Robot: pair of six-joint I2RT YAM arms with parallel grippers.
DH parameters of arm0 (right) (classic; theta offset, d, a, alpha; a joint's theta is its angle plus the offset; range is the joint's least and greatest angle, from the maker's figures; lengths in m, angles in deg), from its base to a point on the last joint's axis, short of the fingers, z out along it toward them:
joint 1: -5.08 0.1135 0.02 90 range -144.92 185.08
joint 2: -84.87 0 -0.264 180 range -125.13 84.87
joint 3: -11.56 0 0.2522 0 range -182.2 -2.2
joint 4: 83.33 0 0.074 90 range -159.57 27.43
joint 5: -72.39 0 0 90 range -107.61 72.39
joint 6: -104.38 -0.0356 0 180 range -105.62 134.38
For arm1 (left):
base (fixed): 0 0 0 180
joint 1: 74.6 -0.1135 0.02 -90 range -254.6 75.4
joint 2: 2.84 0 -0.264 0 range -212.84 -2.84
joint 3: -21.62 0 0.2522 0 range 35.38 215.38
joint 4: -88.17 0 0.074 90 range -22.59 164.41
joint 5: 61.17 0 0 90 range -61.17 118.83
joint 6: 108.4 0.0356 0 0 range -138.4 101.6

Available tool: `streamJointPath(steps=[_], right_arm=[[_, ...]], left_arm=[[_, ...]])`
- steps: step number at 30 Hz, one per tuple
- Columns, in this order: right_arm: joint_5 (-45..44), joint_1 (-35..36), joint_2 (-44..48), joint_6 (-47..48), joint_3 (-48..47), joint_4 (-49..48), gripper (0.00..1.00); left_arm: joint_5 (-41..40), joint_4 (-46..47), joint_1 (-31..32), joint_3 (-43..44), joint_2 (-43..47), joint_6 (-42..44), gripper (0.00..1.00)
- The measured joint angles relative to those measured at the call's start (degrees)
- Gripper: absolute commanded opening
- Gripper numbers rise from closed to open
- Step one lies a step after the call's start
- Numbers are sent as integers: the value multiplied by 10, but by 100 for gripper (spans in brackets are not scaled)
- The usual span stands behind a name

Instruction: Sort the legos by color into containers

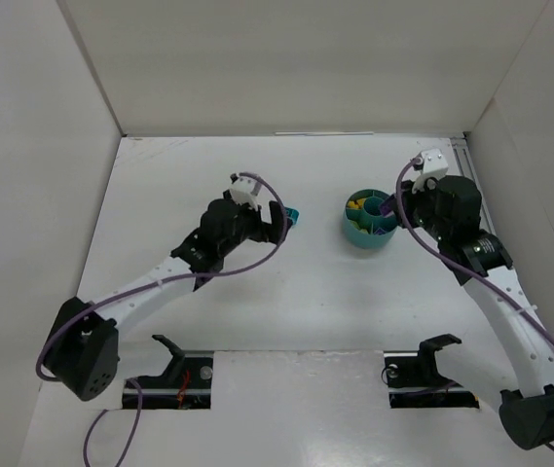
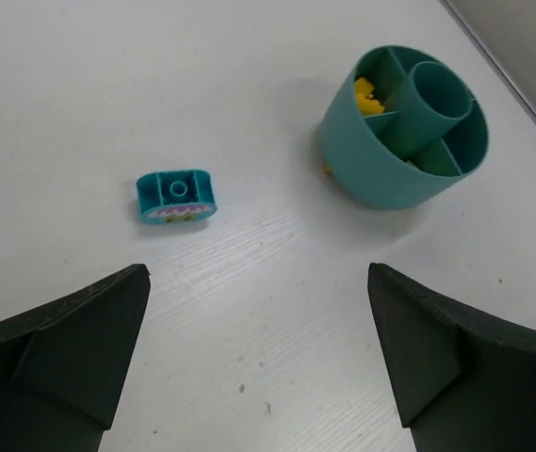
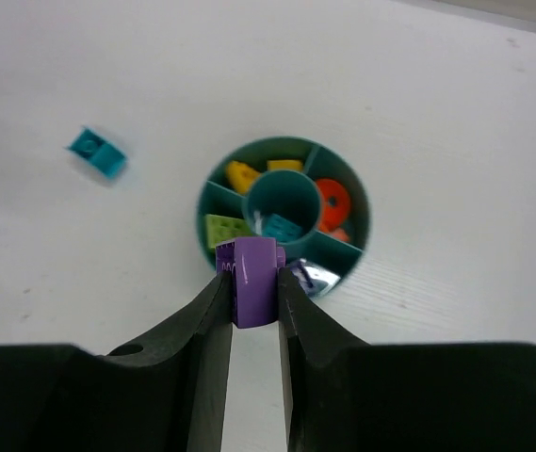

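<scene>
Robot lab test cell: bare white worktop boxed by plain white panels left, far, right; cabled left arm and right arm bolted at near edge.

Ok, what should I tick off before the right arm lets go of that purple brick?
1. Grip: right gripper shut on purple brick: ok.
2. Aim: brick directly over the purple compartment: cannot tell; in the right wrist view it hangs at the near rim, just left of that compartment.
3. Target: bowl upright on the table: ok.
4. Clearance: left gripper open, away from the bowl: ok.
5. Everything else sorted: not ok; teal brick lies loose on the table.
</scene>
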Motion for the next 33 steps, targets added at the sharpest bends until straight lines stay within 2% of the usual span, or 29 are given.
streamJointPath(steps=[3,6,12,29,32,33], right_arm=[[-69,-3,11,14,0,23,1],[-115,-7,-2,23,0,40,1],[-155,-7,-63,32,15,45,1],[-150,-7,-137,12,47,-37,1],[-147,-7,-158,6,47,-42,10],[-146,-7,-162,3,47,-43,18]], left_arm=[[70,-26,-75,31,-58,-43,100],[100,-41,-108,54,-111,-68,100],[123,-61,-105,75,-158,-74,100],[90,-75,-105,153,-249,-71,100],[85,-78,-105,159,-258,-69,100],[83,-82,-105,161,-260,-69,100]])
